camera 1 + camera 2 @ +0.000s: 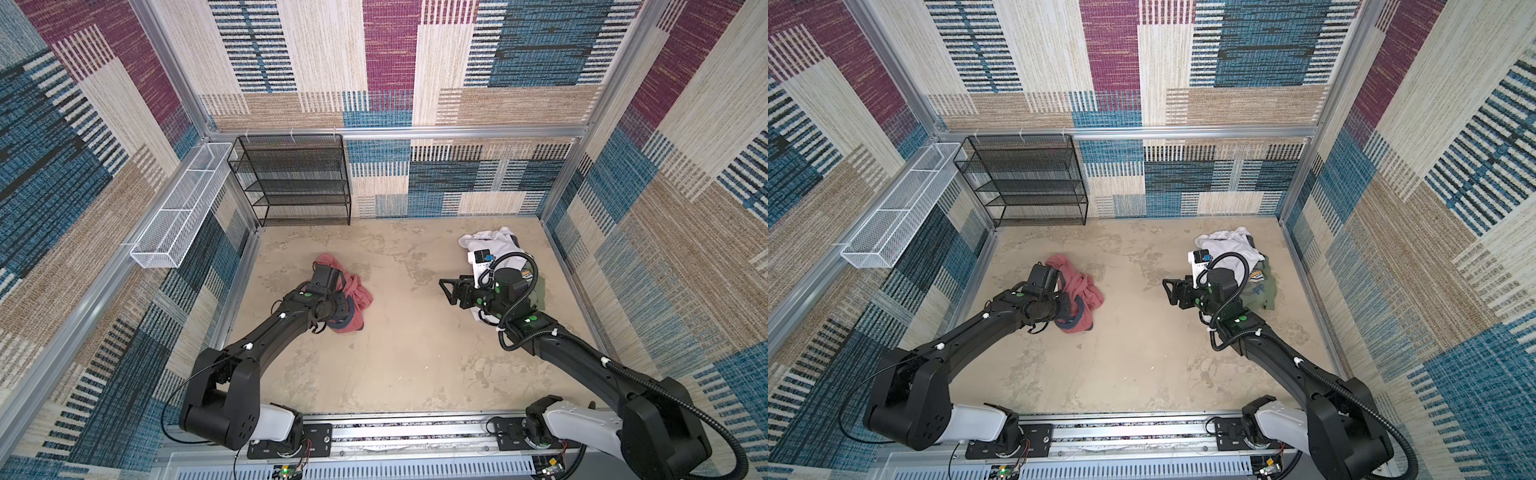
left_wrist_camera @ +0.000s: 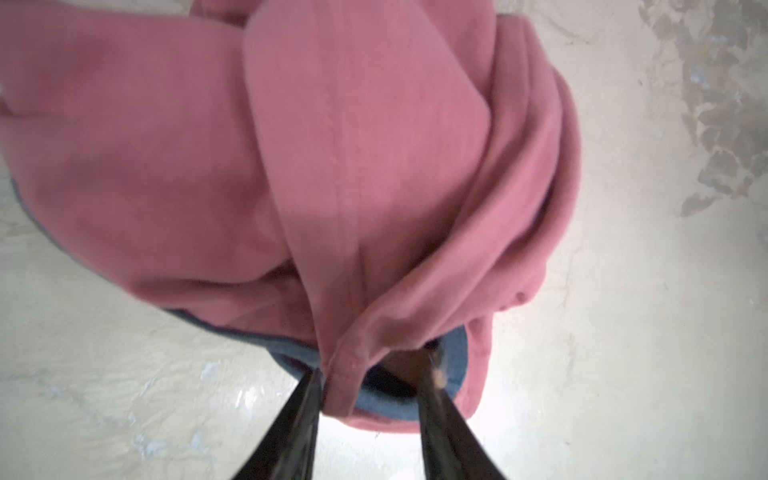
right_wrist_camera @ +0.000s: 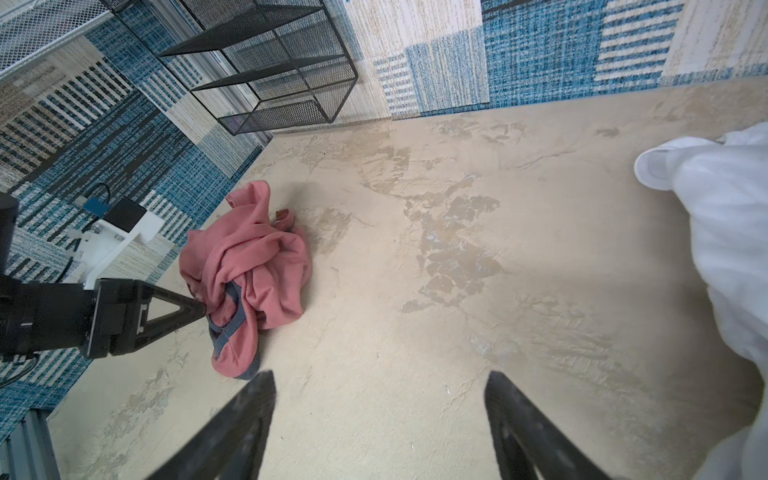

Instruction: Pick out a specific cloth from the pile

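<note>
Your left gripper (image 2: 373, 370) sits jaws apart, hem of the crumpled salmon-red soft cloth (image 2: 291, 166) between them, probably not pinched.

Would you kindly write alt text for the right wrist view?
A salmon-red garment with grey-blue trim lies on the table, the left claw against it. The open right claw hovers beside a white garment.

Black arms (image 1: 266, 332), white bases (image 1: 276, 419), green dots (image 1: 308, 294)

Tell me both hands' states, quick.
Left hand: open around the salmon-red garment hem, not gripping.
Right hand: open, empty.
</note>
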